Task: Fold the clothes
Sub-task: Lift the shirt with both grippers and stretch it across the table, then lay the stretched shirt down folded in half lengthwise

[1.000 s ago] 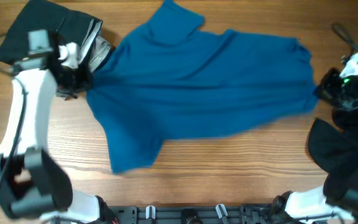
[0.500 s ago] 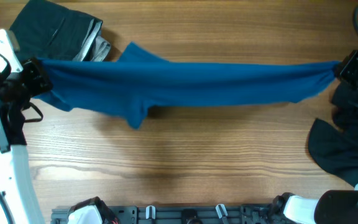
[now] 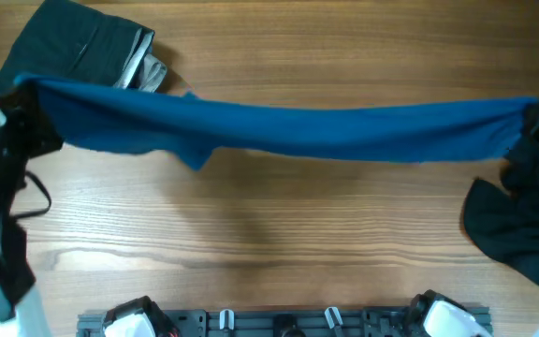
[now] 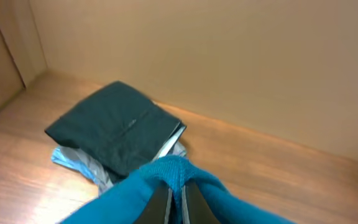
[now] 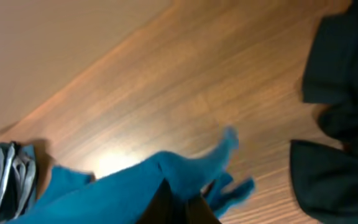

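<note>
You have the blue shirt (image 3: 288, 131) stretched above the surface (image 3: 269, 243) between the left end effector (image 4: 178, 200) and right end effector (image 5: 180, 205), each clamped on an end — lower it unevenly, I judge, and the drooping flap (image 3: 195, 157) bunches underneath.

Left gripper (image 4: 178, 200) pinched on bunched teal-blue fabric garment (image 4: 166, 169); beyond, folded dark green garment (image 4: 114, 124) atop pale grey-blue cloth (image 4: 73, 160); wooden tabletop (image 4: 272, 168); plain beige wall (image 4: 229, 56) behind.

One blue shirt (image 3: 298, 131), two dark garments (image 3: 73, 47) (image 3: 513, 225)
</note>
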Available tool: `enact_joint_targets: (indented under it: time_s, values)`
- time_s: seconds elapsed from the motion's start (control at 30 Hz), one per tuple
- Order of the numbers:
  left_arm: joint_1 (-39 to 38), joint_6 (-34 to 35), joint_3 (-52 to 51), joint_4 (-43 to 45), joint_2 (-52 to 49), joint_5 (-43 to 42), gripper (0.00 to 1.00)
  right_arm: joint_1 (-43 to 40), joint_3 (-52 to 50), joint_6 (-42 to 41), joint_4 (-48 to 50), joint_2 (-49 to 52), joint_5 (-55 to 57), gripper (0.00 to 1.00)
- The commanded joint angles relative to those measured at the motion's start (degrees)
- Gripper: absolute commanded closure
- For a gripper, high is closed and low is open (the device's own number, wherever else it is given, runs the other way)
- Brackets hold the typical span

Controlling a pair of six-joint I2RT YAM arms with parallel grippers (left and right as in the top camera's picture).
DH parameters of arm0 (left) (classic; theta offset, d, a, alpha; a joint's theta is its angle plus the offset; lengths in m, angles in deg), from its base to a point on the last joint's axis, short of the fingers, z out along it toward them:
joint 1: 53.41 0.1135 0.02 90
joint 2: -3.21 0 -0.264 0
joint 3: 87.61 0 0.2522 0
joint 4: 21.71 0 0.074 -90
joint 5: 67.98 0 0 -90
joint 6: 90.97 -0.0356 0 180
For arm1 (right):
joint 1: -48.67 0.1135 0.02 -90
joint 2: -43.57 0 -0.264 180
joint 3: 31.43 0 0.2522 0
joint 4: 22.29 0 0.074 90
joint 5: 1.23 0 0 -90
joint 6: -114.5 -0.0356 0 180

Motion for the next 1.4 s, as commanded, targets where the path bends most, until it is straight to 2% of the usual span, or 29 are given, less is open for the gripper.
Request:
enact_joint_targets:
  time_s: [0.0, 0.1, 0.17, 0.37, 0.63, 0.9, 1.07, 1.2, 1.37]
  values:
    - [0.7, 1.0, 4.0, -2.4, 2.4, 4.5, 0.96, -0.3, 3.8, -1.4, -1.6, -3.3, 6.0, 0.96]
    - [0.7, 1.0, 4.4, -6.1, 2.2, 12.2, 0.96, -0.3, 4.0, -3.1, -1.8, -3.8, 12.9, 0.96]
    - [0.7, 1.5, 4.4, -6.9, 2.0, 13.4, 0.96, -0.3, 3.9, -3.0, -1.7, -3.3, 13.0, 0.96]
    - [0.7, 2.5, 6.0, -8.0, 2.3, 13.2, 0.96, -0.3, 4.0, -2.1, -8.0, -1.9, 13.0, 0.96]
    - [0.7, 2.8, 11.5, -12.7, 6.3, 13.2, 0.96, -0.3, 4.2, -2.2, -14.6, -8.3, 12.3, 0.96]
    - [-0.8, 3.8, 11.5, -13.4, 5.9, 13.4, 0.96, -0.3, 4.1, -2.0, -14.9, -9.8, 11.1, 0.96]
    - [-5.4, 4.2, 11.5, -11.9, -2.1, 12.0, 0.96, -0.3, 4.1, -2.1, -11.8, -2.6, 11.0, 0.95]
    - [-14.2, 0.2, 11.5, -10.1, -16.7, 9.8, 0.96, -0.3, 4.1, 0.1, -9.0, 9.2, 8.5, 0.95]
    - [-20.4, -2.5, 11.5, -3.7, -36.2, 10.4, 0.96, 1.4, 4.1, 2.3, -1.4, 24.7, 4.4, 0.92]
